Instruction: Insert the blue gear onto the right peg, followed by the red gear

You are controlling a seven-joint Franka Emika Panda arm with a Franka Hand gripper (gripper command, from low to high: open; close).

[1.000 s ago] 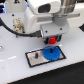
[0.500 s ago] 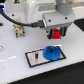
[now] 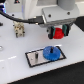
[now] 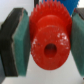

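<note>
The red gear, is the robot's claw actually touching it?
Touching. In the wrist view the red gear sits squeezed between the gripper's two teal pads, pressed against both its sides with no gap showing.

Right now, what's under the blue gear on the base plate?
The blue gear lies flat on the base plate, at its end toward the exterior view's right. It covers the plate beneath, and the right peg shows through its centre hole. The left peg stands uncovered.
</note>
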